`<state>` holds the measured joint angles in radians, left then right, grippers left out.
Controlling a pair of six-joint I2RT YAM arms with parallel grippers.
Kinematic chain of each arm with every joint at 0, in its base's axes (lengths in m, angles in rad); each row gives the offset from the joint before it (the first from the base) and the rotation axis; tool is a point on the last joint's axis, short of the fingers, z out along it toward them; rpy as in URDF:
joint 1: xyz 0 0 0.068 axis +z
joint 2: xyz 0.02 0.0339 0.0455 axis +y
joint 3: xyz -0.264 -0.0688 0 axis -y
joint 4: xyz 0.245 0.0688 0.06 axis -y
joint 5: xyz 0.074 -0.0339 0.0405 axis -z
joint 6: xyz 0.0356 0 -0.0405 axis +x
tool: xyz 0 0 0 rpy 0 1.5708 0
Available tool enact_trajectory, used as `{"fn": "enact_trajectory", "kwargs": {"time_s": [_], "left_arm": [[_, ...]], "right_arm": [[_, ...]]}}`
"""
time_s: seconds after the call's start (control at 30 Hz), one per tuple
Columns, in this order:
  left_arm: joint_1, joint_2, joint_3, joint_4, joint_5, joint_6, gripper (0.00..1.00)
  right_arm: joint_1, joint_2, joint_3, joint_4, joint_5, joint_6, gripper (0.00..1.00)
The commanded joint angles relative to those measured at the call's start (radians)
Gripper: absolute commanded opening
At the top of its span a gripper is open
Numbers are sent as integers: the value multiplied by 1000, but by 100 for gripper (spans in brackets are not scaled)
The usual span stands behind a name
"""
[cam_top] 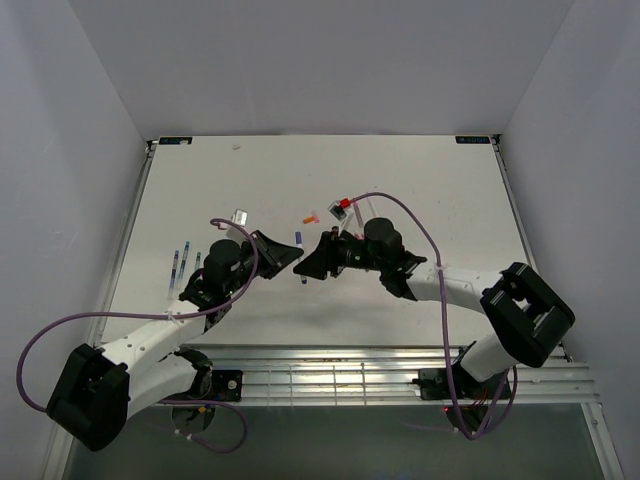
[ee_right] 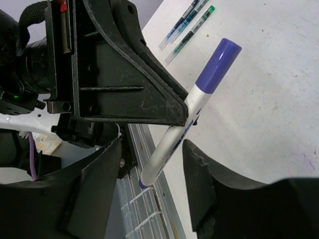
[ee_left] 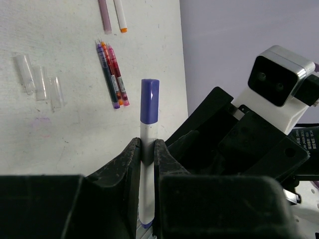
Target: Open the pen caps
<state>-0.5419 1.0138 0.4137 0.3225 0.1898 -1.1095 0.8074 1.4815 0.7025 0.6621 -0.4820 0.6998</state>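
Left wrist: left hand [ee_left: 147,145] around pen [ee_left: 148,122]

The top camera looked steeply down from above the near edge of the table [cam_top: 400,180], taking in its whole top. The wrist cameras sat close behind their jaws, facing one another, and both shared the purple-capped pen [ee_left: 148,124] at mid-frame.

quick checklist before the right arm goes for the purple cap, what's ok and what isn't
1. Left fingers shut on the pen: ok.
2. Purple cap on the pen, clear of the left fingers: ok.
3. Right fingers open: ok.
4. Right fingers level with the cap: not ok, they flank the pen's opposite end.
5. Grip firm enough for a pull: cannot tell.
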Motion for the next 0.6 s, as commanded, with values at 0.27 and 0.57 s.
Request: {"fn": "enact_trajectory", "kwargs": {"time_s": [0.27,0.57], "left_arm": [[-7,-3,-3,32,7,10,6],[-7,17,19,32,-26,62,32]], "right_arm": [[6,98,54,87,-55,20,16],[6,85,17,90,-86,40,8]]}}
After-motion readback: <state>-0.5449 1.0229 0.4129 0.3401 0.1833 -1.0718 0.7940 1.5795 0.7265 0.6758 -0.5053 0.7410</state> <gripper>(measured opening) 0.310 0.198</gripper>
